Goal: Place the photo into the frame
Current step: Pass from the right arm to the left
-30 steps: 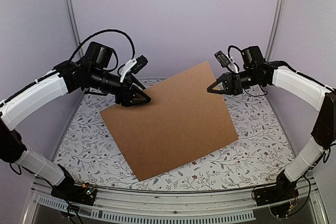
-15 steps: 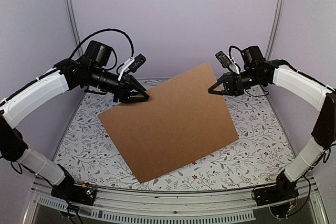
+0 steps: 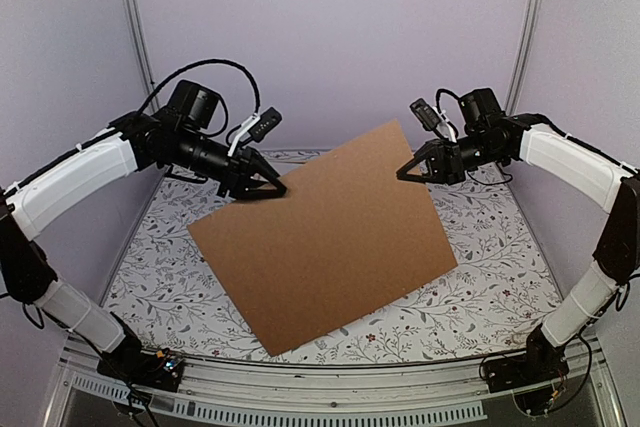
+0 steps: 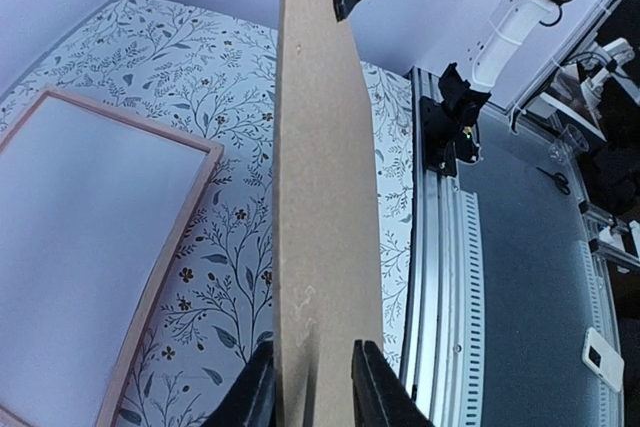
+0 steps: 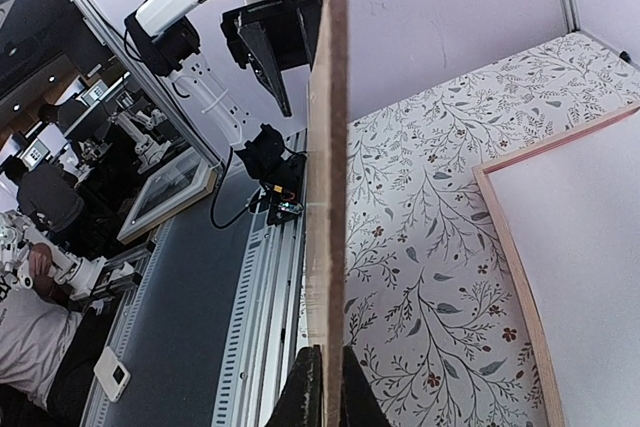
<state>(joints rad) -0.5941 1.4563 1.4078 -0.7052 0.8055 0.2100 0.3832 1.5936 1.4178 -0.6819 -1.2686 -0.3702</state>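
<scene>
Cardboard-brown backing board [image 3: 330, 237] could slip and drop onto the frame [image 4: 168, 257] lying beneath it, since only a thin edge pinch carries it. Left gripper [image 3: 262, 185] is closing on its upper-left edge, right gripper [image 3: 408, 171] clamped on its two o'clock edge; the photo is out of view.

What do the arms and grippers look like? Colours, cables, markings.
Both alike: the left arm and right arm have white link shells with black joints. The left gripper and right gripper are black, with tapered, pointed fingers. A black cable loops above the left arm's wrist. No markings are legible.
</scene>
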